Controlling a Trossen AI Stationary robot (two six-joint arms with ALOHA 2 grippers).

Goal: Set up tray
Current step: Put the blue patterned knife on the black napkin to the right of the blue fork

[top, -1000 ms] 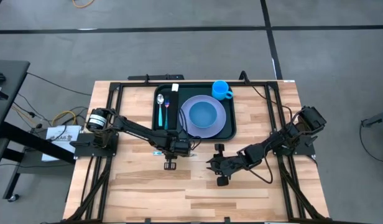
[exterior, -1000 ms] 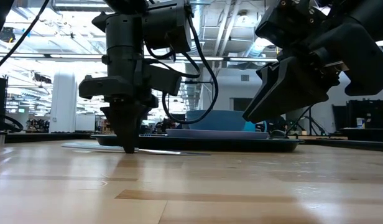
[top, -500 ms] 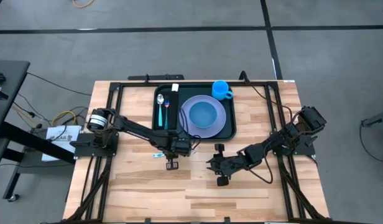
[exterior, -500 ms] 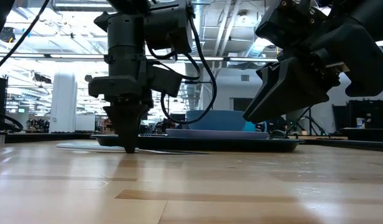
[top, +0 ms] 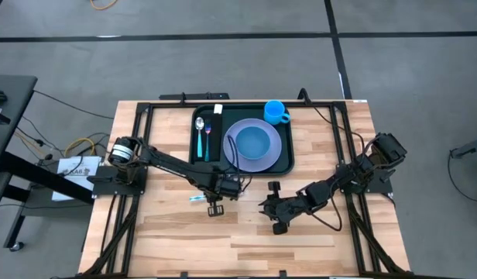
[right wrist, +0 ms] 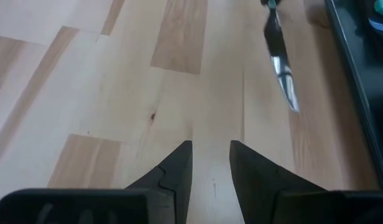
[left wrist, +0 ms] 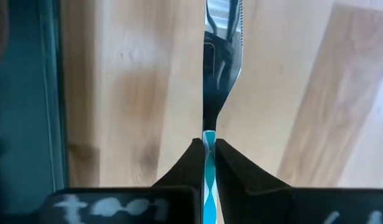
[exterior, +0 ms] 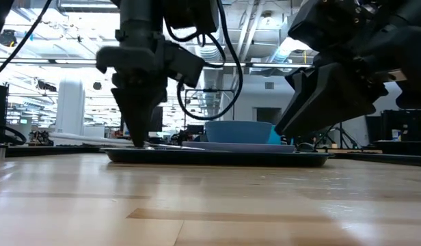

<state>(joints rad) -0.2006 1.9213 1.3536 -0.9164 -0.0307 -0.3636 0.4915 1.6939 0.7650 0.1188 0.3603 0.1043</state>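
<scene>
The tray (top: pixel 242 164) at the bench's (top: pixel 169 240) far side already carries plate, bowl, cup and spoon, while the left gripper (left wrist: pixel 207 149) pinches a knife (left wrist: pixel 219 68) yet to go in; right gripper (right wrist: pixel 210 158) waits, spread.

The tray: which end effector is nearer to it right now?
Left. The left end effector hangs just off the near rim of the tray, shut on a teal-handled knife. The right end effector sits farther out over bare table, open.
</scene>
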